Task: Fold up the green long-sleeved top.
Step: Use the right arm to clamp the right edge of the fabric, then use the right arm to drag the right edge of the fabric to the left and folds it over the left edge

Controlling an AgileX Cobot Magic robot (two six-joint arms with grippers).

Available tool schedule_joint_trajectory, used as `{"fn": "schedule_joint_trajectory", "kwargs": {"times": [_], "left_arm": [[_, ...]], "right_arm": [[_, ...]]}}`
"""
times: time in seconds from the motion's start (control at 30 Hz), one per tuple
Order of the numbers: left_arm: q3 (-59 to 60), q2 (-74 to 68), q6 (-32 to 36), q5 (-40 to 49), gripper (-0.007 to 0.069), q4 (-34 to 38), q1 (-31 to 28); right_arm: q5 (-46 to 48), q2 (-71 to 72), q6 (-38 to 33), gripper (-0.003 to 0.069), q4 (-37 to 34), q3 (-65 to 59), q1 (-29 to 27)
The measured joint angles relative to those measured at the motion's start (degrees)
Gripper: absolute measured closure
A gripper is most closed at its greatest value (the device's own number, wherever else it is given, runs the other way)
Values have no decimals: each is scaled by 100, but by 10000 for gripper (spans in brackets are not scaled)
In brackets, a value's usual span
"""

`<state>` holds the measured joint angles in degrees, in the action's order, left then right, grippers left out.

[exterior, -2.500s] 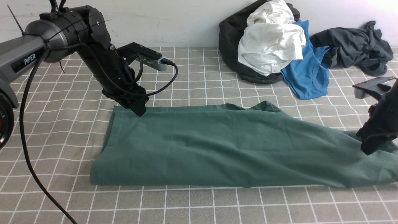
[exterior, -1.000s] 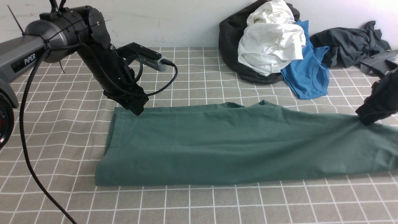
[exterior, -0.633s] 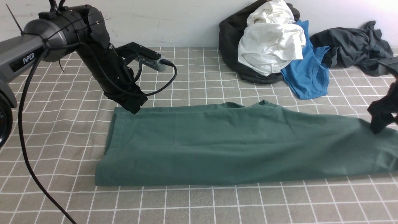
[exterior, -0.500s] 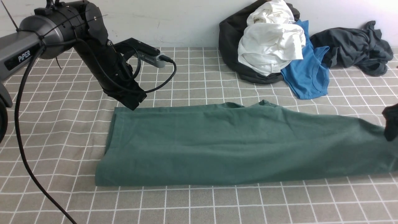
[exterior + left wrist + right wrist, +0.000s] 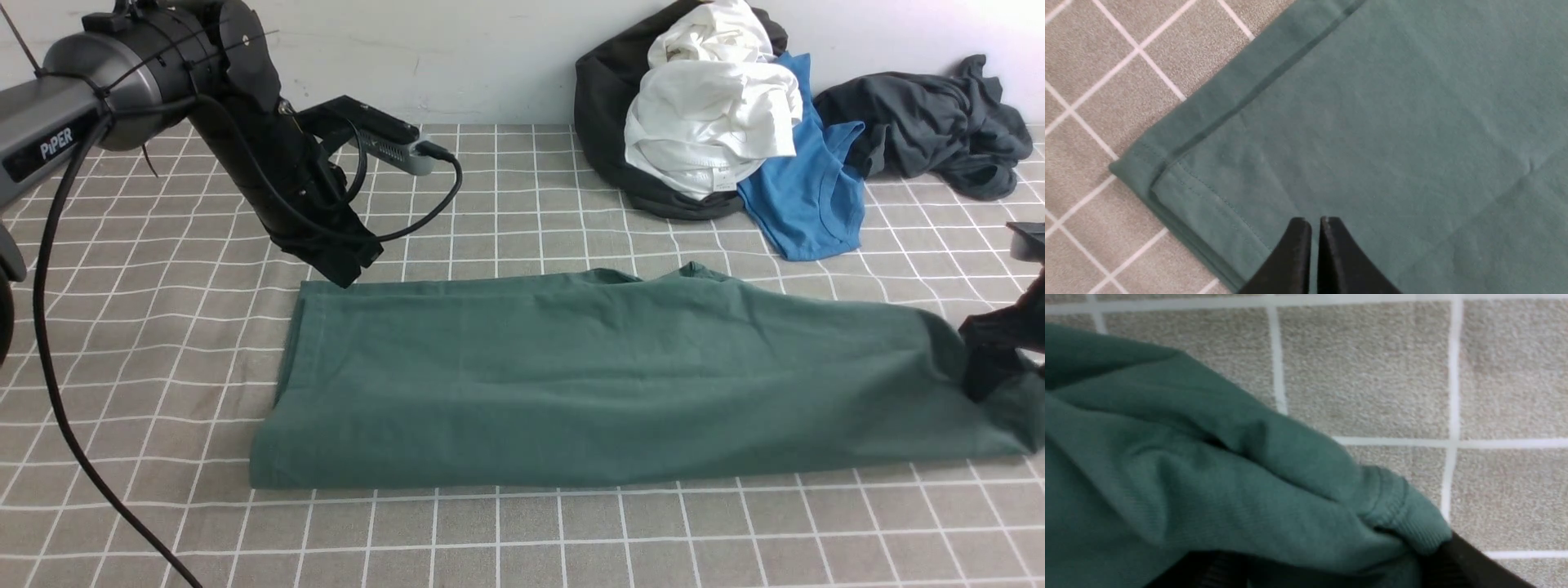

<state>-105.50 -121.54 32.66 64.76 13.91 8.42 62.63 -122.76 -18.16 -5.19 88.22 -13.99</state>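
The left claw [image 5: 1314, 221] has lifted and clenched empty, the hem of the green long-sleeved top [image 5: 604, 376] just beneath it, while the right claw [image 5: 992, 366], released, now straddles the cuff [image 5: 1400, 514] (a regrasp looks next).

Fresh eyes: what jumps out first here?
The green long-sleeved top, lying as a long band across the middle of the checked cloth. The left gripper is shut over its far left corner, and a heap of white, blue and dark clothes lies by the back wall.

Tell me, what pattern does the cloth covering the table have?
A grid of thin white lines on the grey-beige woven tablecloth; the front view shows it best.
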Motion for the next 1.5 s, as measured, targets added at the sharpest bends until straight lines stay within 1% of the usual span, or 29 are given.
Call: {"fn": "schedule_joint_trajectory", "kwargs": {"times": [0.07,0.1,0.13,0.17,0.23,0.27,0.37,0.4,0.47,0.5,0.53,0.6,0.67,0.73,0.77,0.83,0.87,0.9,0.97,1.03,1.07,1.13,1.17,1.2,1.27,1.3,1.37,1.47,1.5], "left_arm": [[0,37,0,0,609,-16,0],[0,67,0,1,610,-22,0],[0,76,0,1,610,-22,0],[0,177,0,6,611,-71,0],[0,372,0,17,611,-193,0],[0,372,0,28,611,-193,0],[0,976,-81,283,611,-708,0],[0,1015,-94,305,611,-738,0],[0,1453,-287,510,611,-1091,0],[0,1743,-432,577,611,-1264,0],[0,1785,-448,578,611,-1286,0],[0,2320,-663,610,611,-1430,0],[0,2699,-735,629,611,-1422,0],[0,2999,-771,675,611,-1391,0],[0,3060,-778,683,611,-1391,0],[0,3379,-785,721,611,-1275,0],[0,3426,-785,721,611,-1272,0],[0,3599,-802,725,611,-1232,0],[0,3780,-823,738,611,-1181,0],[0,3861,-836,740,611,-1164,0],[0,3982,-891,745,611,-1118,0],[0,4114,-982,752,611,-1054,0],[0,4140,-984,752,611,-1042,0],[0,4220,-1000,759,611,-993,0],[0,4343,-1024,764,611,-897,0],[0,4355,-1029,764,611,-888,0],[119,4536,-1035,764,611,-799,0],[356,4748,-1040,764,611,-761,0],[475,4832,-1046,764,611,-762,0]], "right_arm": [[22,0,-12,284,-20,11,54],[68,0,-12,358,-41,29,63],[75,0,-12,372,-41,38,69],[149,6,-12,497,-13,97,89],[252,80,-12,587,110,162,103],[271,95,-12,592,130,171,103],[513,538,59,600,663,395,114],[520,571,72,600,663,395,114],[614,949,231,600,1139,535,114],[645,1202,292,600,1297,602,114],[645,1237,293,600,1331,628,114],[725,1673,325,600,1255,844,134],[831,1927,197,600,868,1100,245],[913,2067,-45,600,435,1384,487],[924,2084,-68,600,385,1418,560],[932,2097,-258,600,-219,1842,1166],[932,2097,-264,600,-293,1897,1287],[937,2023,-290,600,-486,2073,1816],[937,1846,-274,600,-649,2258,2512],[937,1683,-230,600,-705,2338,2854],[931,1403,-195,600,-738,2423,3367],[822,986,-184,600,-765,2516,3927],[803,943,-183,600,-772,2532,4026],[631,633,-141,600,-791,2595,4333],[281,169,12,600,-803,2678,4700],[255,128,46,600,-803,2695,4727],[-6,-301,191,597,-827,2798,4965],[-71,-636,245,564,-1020,2968,5069],[-77,-703,251,542,-1127,3021,5081]]}}
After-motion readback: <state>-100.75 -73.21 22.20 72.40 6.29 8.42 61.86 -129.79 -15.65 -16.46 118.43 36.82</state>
